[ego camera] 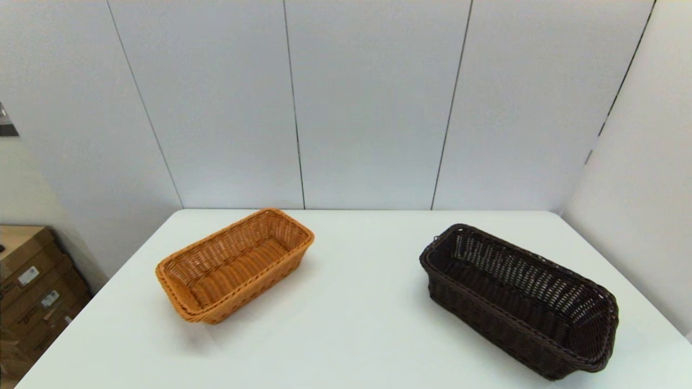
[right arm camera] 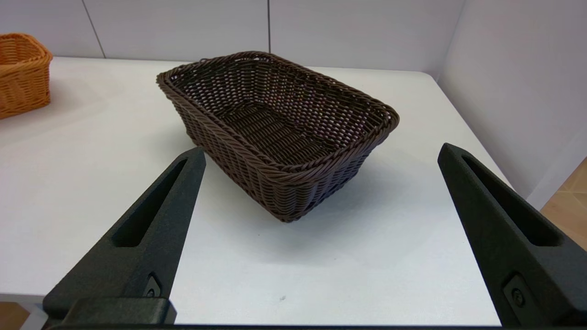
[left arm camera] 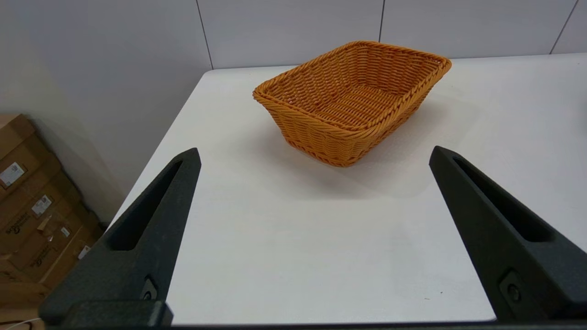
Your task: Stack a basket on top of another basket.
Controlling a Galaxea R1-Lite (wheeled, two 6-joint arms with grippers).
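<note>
The dark brown basket (ego camera: 519, 300) lies on the right half of the white table (ego camera: 357, 302), empty and upright. The orange-tan basket (ego camera: 235, 265) rests on the left half, also empty. Neither arm shows in the head view. In the left wrist view my left gripper (left arm camera: 316, 153) is open, held back near the table's front edge, short of the orange-tan basket (left arm camera: 351, 98). In the right wrist view my right gripper (right arm camera: 321, 151) is open too, held back short of the dark brown basket (right arm camera: 279, 128).
Grey wall panels (ego camera: 346, 102) close the table at the back and on the right. Cardboard boxes (ego camera: 32, 292) are stacked on the floor to the left of the table. The orange-tan basket's end (right arm camera: 20, 73) shows far off in the right wrist view.
</note>
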